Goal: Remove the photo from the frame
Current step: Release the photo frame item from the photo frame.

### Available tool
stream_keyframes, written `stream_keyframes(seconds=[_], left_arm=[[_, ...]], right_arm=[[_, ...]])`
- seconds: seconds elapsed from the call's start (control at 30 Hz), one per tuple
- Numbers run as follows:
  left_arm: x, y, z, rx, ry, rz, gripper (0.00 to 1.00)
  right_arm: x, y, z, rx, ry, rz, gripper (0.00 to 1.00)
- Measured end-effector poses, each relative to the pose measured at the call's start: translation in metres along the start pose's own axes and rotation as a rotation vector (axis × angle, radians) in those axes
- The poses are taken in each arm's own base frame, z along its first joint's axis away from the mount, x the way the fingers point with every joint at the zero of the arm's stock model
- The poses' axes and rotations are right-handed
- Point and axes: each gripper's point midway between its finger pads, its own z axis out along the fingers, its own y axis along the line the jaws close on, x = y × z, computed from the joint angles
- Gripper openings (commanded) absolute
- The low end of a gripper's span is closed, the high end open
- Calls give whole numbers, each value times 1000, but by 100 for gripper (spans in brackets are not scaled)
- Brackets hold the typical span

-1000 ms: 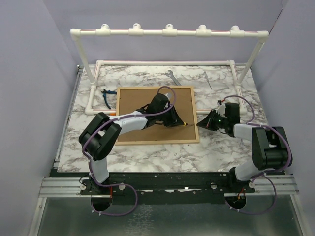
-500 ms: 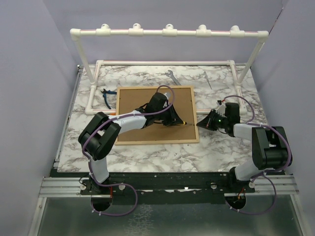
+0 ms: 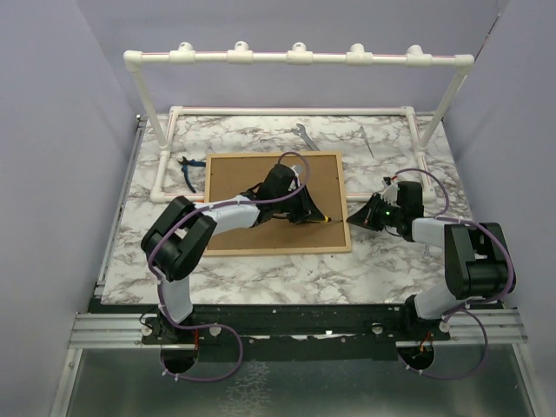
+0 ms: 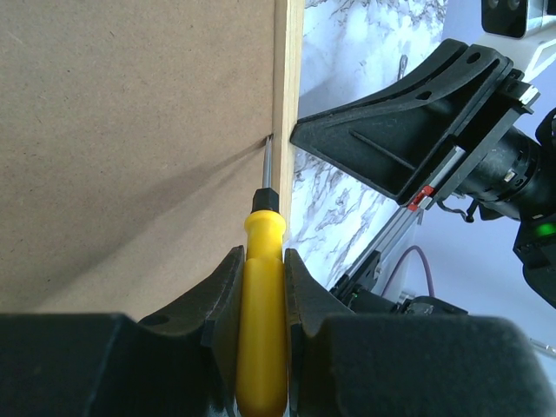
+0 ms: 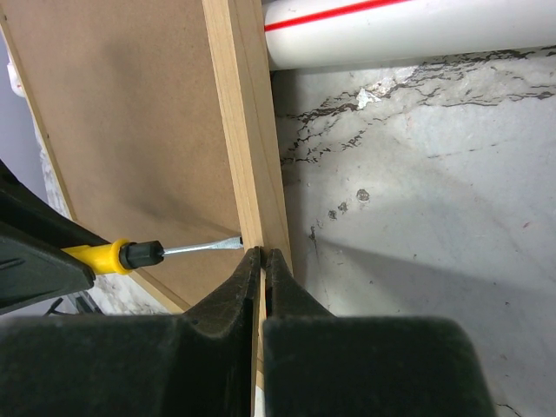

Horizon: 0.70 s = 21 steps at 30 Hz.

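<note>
The frame [image 3: 234,178] is laid back-up mid-surface [image 3: 261,269], with the photo hidden inside. A yellow screwdriver [image 4: 262,287] is pinched in the left jaws, tip at the frame's right edge, where the right jaws are pressed together. No movement is seen over the last second, so the back is judged unopened.

The frame [image 3: 233,178] lies flat and face down near the middle of the table [image 3: 278,274]. Its long sides run parallel to the table's near edge. The plain brown fibreboard back faces up, set within thin light-wood edging on all four sides. The photo is out of sight.
</note>
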Motion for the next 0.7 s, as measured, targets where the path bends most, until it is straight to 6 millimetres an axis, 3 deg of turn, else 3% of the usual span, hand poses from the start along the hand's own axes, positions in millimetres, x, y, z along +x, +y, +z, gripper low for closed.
stream_keyframes(seconds=[0.7], left_arm=[[-3,-5,7,17,17,-11,0]], right_arm=[[-2,-1,2,-14,10,12,4]])
